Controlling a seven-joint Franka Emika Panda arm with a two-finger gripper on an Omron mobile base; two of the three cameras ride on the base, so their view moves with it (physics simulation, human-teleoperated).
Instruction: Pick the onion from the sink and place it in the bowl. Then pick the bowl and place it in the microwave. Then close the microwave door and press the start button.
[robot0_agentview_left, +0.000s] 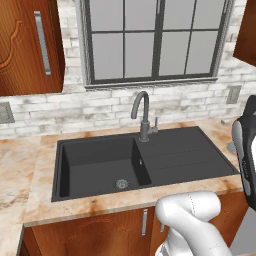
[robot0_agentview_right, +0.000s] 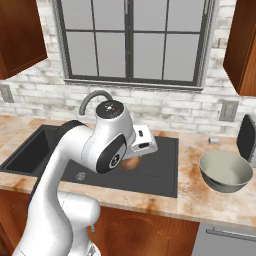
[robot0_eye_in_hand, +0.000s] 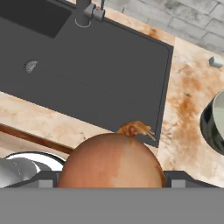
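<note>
My gripper (robot0_agentview_right: 134, 159) is shut on the brown-orange onion (robot0_agentview_right: 130, 165) and holds it in the air above the ribbed drainboard of the dark sink (robot0_agentview_right: 160, 172). In the hand view the onion (robot0_eye_in_hand: 111, 157) sits large between my fingertips (robot0_eye_in_hand: 46, 181), its wispy tip pointing at the sink's front right corner. The deep bowl (robot0_agentview_right: 226, 171), cream inside and grey outside, stands upright on the counter to the right of the sink, and its rim (robot0_eye_in_hand: 215, 122) shows at the right edge of the hand view. The basin (robot0_agentview_left: 100, 165) holds nothing but its drain. The microwave's open door is in view at the right edge, behind the bowl.
A grey curved faucet (robot0_agentview_left: 142, 112) rises behind the sink. A small grey object (robot0_agentview_right: 213, 141) lies on the counter behind the bowl, and the microwave's dark door (robot0_agentview_right: 246, 137) stands at the far right. A window and brick wall back the marbled counter (robot0_agentview_left: 20, 170).
</note>
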